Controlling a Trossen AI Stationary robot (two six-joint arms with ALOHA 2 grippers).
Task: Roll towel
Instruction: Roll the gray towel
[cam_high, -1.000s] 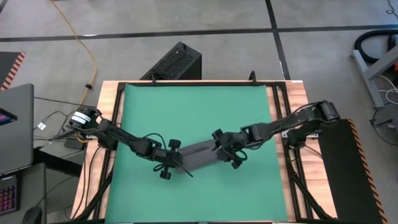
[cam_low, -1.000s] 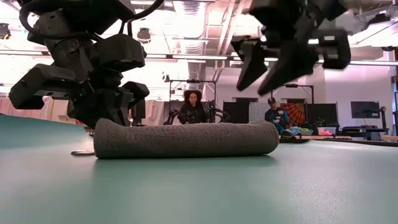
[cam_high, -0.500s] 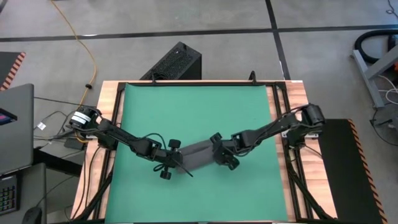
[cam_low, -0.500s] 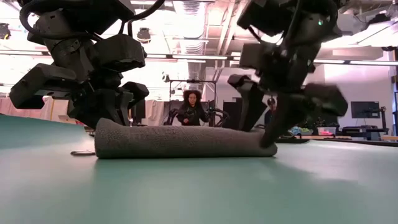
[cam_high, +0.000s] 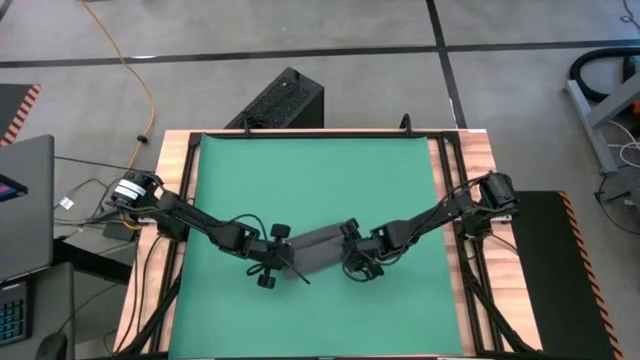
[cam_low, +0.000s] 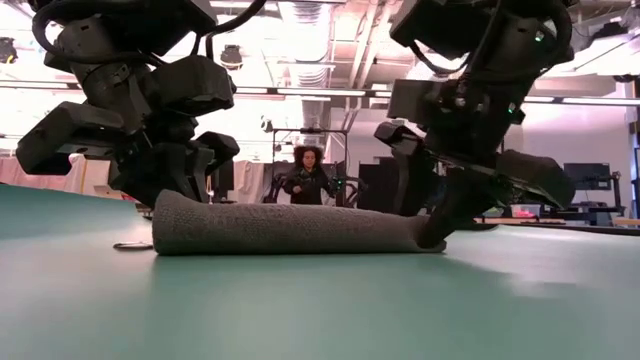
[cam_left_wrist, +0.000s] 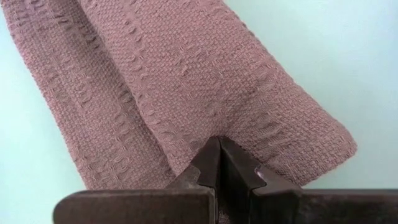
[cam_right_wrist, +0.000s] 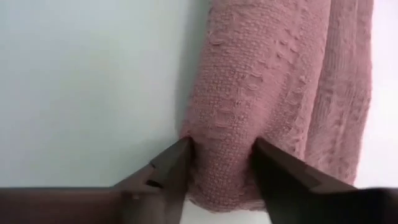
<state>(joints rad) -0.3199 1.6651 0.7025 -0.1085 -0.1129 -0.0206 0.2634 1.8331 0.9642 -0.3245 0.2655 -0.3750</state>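
The right gripper (cam_high: 352, 259) has dropped from above onto the right end of the towel (cam_high: 318, 248), its fingers now closing around the roll. The left gripper (cam_high: 277, 257), jaws pressed together, pins the left end, probably steadying it. The nubby grey cylinder lies mid-table on the smooth green mat (cam_high: 310, 180).

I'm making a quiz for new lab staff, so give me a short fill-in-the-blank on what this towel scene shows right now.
1. The towel lies on the green mat in the shape of a ____.
2. The right gripper has one finger on each ____ of the towel's end.
3. The left gripper, pressed on the towel's other end, has its fingers ____.
4. In the low view, a ____ sits in the room behind the table.

Missing words: roll; side; shut; person
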